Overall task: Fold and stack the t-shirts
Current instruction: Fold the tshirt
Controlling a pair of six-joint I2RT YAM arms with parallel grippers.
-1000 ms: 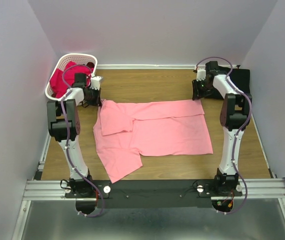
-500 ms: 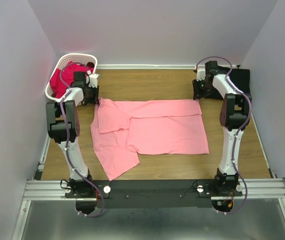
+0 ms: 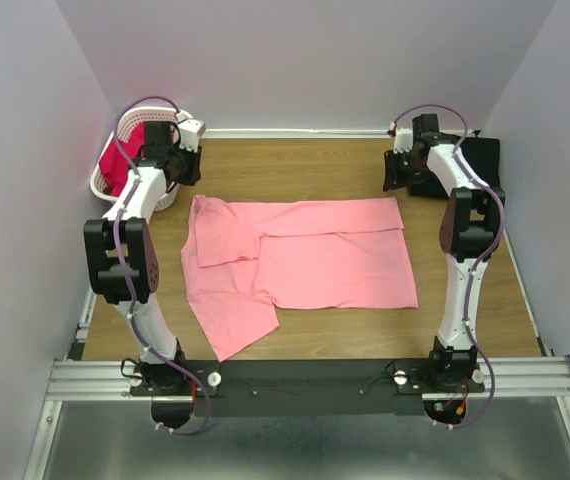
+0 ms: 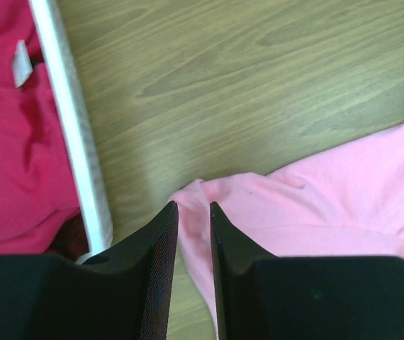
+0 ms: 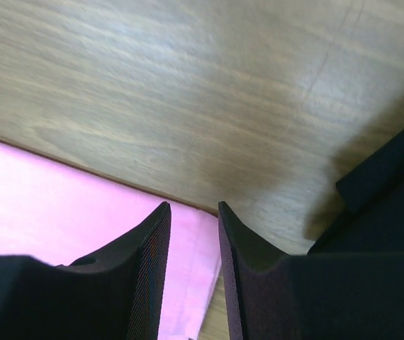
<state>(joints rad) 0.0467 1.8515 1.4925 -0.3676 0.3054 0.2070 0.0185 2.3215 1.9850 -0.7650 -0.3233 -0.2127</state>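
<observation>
A light salmon-pink fabric t-shirt (image 3: pixel 305 255) lies spread, partly folded, mid-frame on the brown wooden surface (image 3: pixel 295 170). The left claw (image 4: pixel 193 207) hangs over its upper-left corner, jaws narrow with nothing between them, beside a white slotted plastic basket (image 4: pixel 67 120) of deep magenta-red t-shirts (image 4: pixel 10 156). The right claw (image 5: pixel 191 207), narrow and empty, hangs above the upper-right corner, near a black t-shirt (image 3: pixel 480 160).
</observation>
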